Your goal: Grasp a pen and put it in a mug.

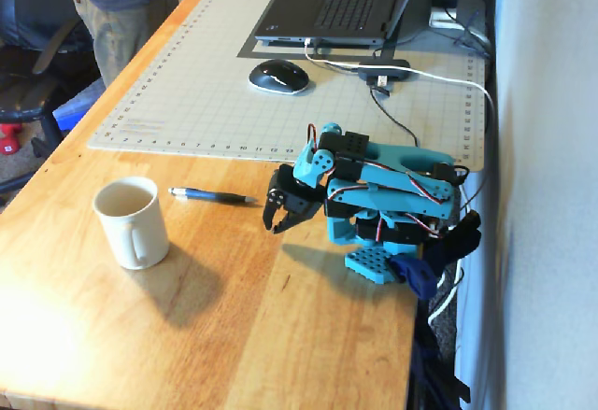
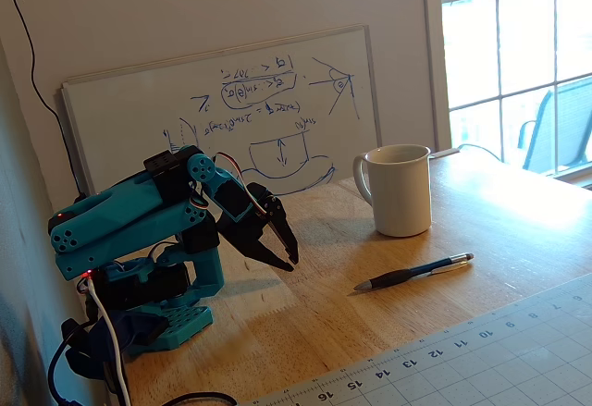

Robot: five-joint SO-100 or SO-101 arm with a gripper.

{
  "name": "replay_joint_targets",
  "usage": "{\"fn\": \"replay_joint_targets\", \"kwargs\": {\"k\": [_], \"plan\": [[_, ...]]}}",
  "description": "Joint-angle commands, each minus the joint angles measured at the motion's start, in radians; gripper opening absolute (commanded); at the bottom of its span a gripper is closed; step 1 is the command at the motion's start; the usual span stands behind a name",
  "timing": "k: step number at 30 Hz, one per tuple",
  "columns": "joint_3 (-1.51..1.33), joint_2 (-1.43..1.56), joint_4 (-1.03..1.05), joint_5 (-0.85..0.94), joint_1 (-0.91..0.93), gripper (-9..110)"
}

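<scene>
Blue plastic makes up the arm (image 1: 392, 190), which is folded low over its base at the table's edge, with the black claw (image 1: 277, 223) pointed downward just above the wooden table (image 1: 280, 335). In the other fixed view the claw (image 2: 290, 256) is seen with its two fingers slightly apart at the tips, and nothing is held between them.

The pen (image 1: 212, 195) is laid flat on the wood, between the mug and the claw, apart from both. Its silver end is turned toward the mug and its dark tip toward the claw. In the second fixed view the pen (image 2: 413, 272) is seen in front of the mug, near the edge of the grey cutting mat (image 2: 499, 350).

The mug (image 1: 132, 222) is stood upright on the table, with its handle turned toward the camera in the first fixed view; in the other view the mug (image 2: 399, 190) is shown with the handle on its left side. Its inside cannot be seen well enough to tell more than a pale colour.

On the mat (image 1: 206, 83) a laptop (image 1: 336, 4) and a computer mouse (image 1: 277, 76) are placed, well apart from the pen. A whiteboard (image 2: 222, 110) is leaned against the wall behind the arm.
</scene>
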State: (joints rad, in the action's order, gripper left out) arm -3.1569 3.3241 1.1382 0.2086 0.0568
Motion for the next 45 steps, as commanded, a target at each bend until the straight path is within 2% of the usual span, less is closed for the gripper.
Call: {"fn": "replay_joint_targets", "kwargs": {"k": [1, 22, 30, 37, 45], "plan": [[0.017, 0.028, 0.003, -0.009, 0.005, 2], [0.058, -0.043, -0.011, -0.035, 0.008, 2], [0.318, -0.337, -0.044, -0.383, 0.006, 3], [0.457, -0.627, -0.267, -0.727, 0.015, 12], [0.549, -0.956, -0.538, -1.077, 0.144, 22]]}}
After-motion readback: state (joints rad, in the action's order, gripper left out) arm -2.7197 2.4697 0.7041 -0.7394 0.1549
